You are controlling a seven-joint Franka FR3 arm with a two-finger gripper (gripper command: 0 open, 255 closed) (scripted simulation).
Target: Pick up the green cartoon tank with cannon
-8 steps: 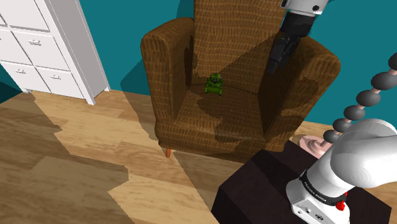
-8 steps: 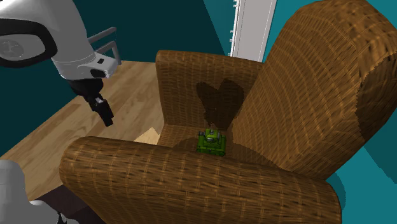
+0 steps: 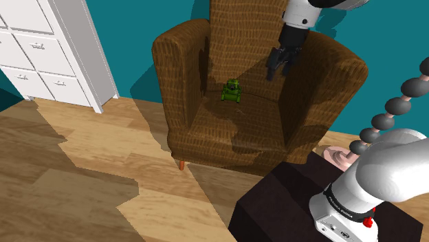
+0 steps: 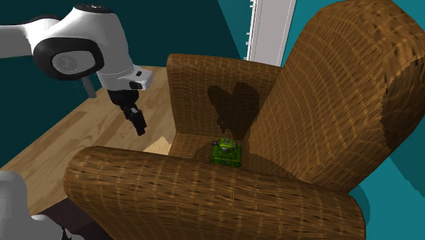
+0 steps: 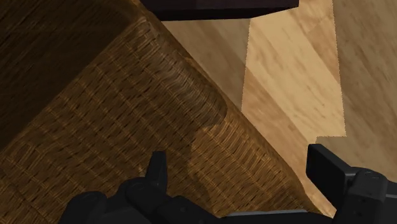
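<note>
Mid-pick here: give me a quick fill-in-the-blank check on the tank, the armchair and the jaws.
1. The green tank sits on the ___ of the brown woven armchair.
2. In the wrist view the jaws stand ___, with nothing between them.
3. In the shoulder view, the white drawer cabinet stands to the armchair's ___.

Missing words: seat; open; left.

Green tank [image 3: 232,91]; brown basket-weave armchair [image 3: 234,130] beyond the black fingers [image 5: 327,168]; teal wall [image 3: 137,27]; white cabinet [image 3: 62,48]; pale wood-grain floor [image 3: 89,172].
</note>
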